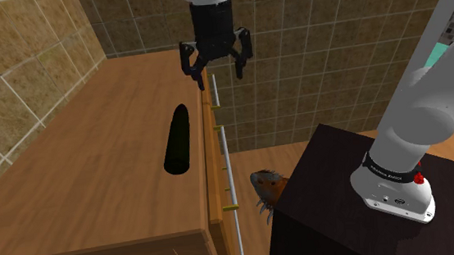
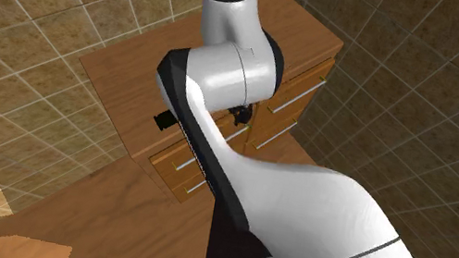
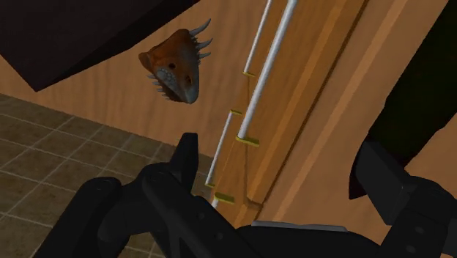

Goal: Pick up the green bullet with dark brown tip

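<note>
The bullet (image 1: 177, 140) is a long, very dark green shape lying flat on the wooden cabinet top (image 1: 97, 173), its pointed end toward the far wall. Any brown tip is too dark to make out. My gripper (image 1: 215, 72) hangs open in the air over the cabinet's front edge, beyond the bullet and toward the shoulder view's right of it, with nothing between its fingers. In the wrist view the open gripper (image 3: 282, 172) looks down past the drawer fronts, and a dark mass that seems to be the bullet (image 3: 421, 88) lies beside the right finger. One end of the bullet (image 2: 163, 121) pokes out from behind the arm.
The cabinet has drawers with long metal handles (image 1: 228, 159) on its front. A spiky orange-brown, lizard-like head (image 1: 267, 190) lies on the floor between the cabinet and my black stand (image 1: 346, 213). Tiled walls close in behind and beside the cabinet.
</note>
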`<state>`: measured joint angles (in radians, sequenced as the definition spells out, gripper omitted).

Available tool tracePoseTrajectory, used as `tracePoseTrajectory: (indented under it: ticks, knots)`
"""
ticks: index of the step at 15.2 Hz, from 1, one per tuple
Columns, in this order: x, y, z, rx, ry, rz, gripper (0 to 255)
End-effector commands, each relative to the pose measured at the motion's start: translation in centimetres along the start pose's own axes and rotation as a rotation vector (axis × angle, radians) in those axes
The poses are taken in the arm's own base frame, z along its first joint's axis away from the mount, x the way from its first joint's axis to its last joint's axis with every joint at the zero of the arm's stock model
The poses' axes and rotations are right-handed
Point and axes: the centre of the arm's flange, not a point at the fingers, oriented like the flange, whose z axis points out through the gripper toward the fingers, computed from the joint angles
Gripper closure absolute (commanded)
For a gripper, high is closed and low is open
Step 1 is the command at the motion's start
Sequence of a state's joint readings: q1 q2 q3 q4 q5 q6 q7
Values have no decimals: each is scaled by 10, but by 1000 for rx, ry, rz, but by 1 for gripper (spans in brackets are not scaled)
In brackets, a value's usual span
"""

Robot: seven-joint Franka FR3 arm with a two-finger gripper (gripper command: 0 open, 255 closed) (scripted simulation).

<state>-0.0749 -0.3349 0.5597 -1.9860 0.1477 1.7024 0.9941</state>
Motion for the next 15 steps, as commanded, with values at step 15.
tracePoseTrajectory:
  ticks: [15]
  knots:
    - [15, -117, 69, -9, -92, 243, 0]
